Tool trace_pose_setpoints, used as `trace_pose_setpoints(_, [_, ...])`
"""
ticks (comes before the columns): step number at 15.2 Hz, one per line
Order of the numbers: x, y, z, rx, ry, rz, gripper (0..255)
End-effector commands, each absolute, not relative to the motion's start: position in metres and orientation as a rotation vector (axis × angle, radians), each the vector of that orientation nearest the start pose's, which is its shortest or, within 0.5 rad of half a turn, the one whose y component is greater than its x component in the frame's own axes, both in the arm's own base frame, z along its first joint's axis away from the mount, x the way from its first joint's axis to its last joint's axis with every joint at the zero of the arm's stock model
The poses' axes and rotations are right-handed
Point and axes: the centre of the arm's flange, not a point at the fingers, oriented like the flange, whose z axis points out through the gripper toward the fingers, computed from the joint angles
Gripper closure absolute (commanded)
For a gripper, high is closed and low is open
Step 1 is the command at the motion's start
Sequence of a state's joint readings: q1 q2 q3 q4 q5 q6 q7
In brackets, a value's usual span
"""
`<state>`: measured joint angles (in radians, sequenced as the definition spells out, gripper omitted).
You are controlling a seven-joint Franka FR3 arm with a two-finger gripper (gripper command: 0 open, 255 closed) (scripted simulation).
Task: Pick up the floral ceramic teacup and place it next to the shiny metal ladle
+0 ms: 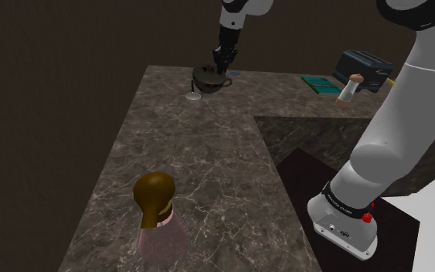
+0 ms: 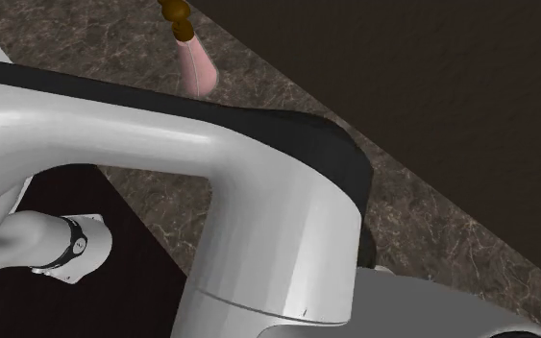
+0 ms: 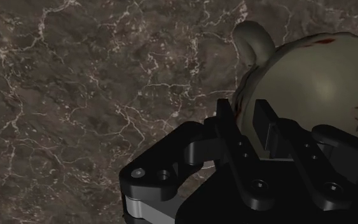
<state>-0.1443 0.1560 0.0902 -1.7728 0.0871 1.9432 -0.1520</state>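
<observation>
Gripper [image 3: 250,130]: fingers stood nearly together, clasping the rim of the teacup [image 3: 311,76] between them. Teacup: rounded, smooth, pale with red floral marks and a looped handle. It sat at the far end of the veined dark marble counter [image 1: 185,178], just beside the ladle [image 1: 193,96].

Shoulder view high over countertop [image 1: 192,154]; second exterior view tight behind arm [image 2: 258,192]; both share countertop.

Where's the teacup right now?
In the shoulder view the teacup is at the far end of the counter, in the gripper, with the ladle just left of it.
</observation>
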Motion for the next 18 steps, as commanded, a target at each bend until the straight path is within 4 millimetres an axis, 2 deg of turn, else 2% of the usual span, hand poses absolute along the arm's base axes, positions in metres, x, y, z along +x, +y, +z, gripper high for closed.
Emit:
trace_pose_setpoints(1, [0.616,-0.053,0.472,-3.046,-0.102,-0.039,255])
trace_pose_setpoints(7, [0.643,-0.123,0.472,-3.046,-0.102,-0.039,255])
trace_pose_setpoints(18, [0.643,-0.123,0.414,-3.046,-0.102,-0.039,255])
